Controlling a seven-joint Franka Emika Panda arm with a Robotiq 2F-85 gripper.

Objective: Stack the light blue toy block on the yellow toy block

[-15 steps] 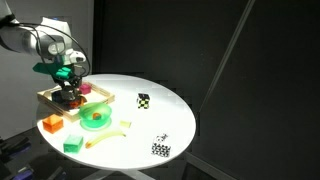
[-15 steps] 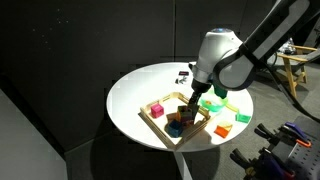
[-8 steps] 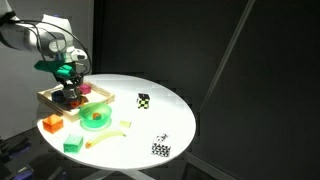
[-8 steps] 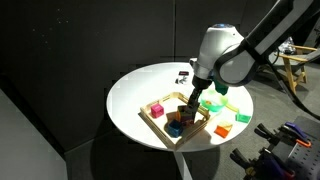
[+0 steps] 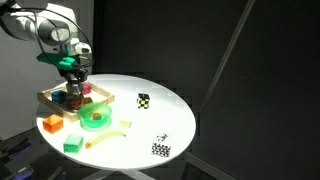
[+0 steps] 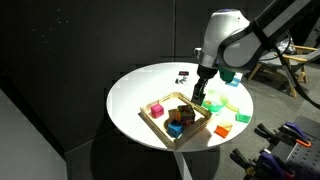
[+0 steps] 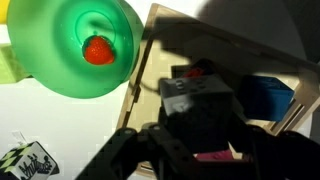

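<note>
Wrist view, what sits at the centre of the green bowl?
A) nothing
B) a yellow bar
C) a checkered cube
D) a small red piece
D: a small red piece sits at the middle of the green bowl in the wrist view.

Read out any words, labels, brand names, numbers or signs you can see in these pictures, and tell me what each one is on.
No readable text in any view.
Checkered cube by the table's middle and checkered cube by the table's edge: patterns only, no letters or digits.
Wooden tray and green bowl: plain, no markings visible at this size.
</note>
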